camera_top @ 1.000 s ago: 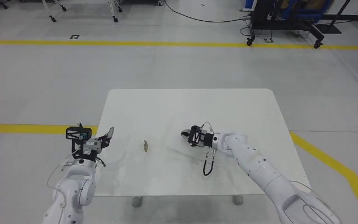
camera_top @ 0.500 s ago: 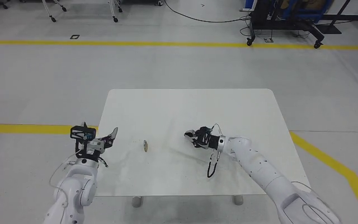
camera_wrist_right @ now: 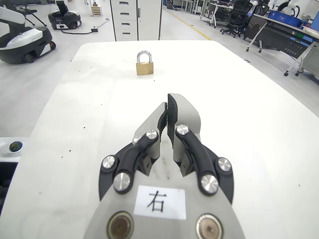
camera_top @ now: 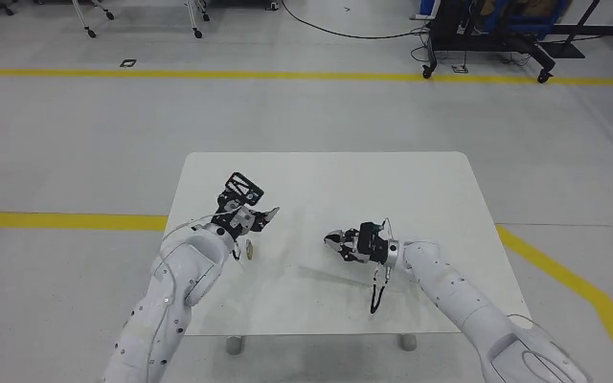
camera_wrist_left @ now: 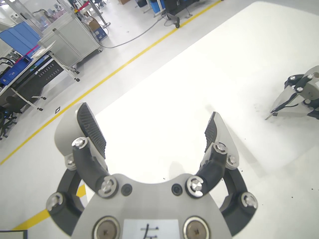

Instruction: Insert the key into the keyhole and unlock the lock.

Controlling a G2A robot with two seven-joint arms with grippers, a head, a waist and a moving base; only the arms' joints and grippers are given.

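While the left arm lies over the left half of the white, round-cornered table [camera_top: 421, 187], its grey-and-black left gripper [camera_wrist_left: 149, 110] hangs above the surface with its two ribbed black pads [camera_wrist_left: 91, 125] spread wide apart. From the top view this claw sits just beyond the task's thing, on the side toward the far edge.

That thing is a small brass padlock with a silver steel shackle [camera_wrist_right: 144, 63]. It stands upright on the table, flat rectangular body down and shackle up, well in from the left edge and somewhat nearer the front edge than the far one. The body is a plain yellow-gold block. The shackle is a bright, narrow arch with both legs seated in the body, so the padlock looks locked. It is too small to make out a keyhole.

Further right, near the middle of the table and well apart from the padlock, the grey-and-black right gripper [camera_wrist_right: 167, 100] points toward the padlock, low over the surface. Its fingers are pressed together to a thin tip, and I cannot tell whether anything is pinched between them. A thin black cable [camera_top: 375, 292] loops from its wrist toward the front edge, and a few dark specks [camera_wrist_right: 84, 126] dot the table around it.
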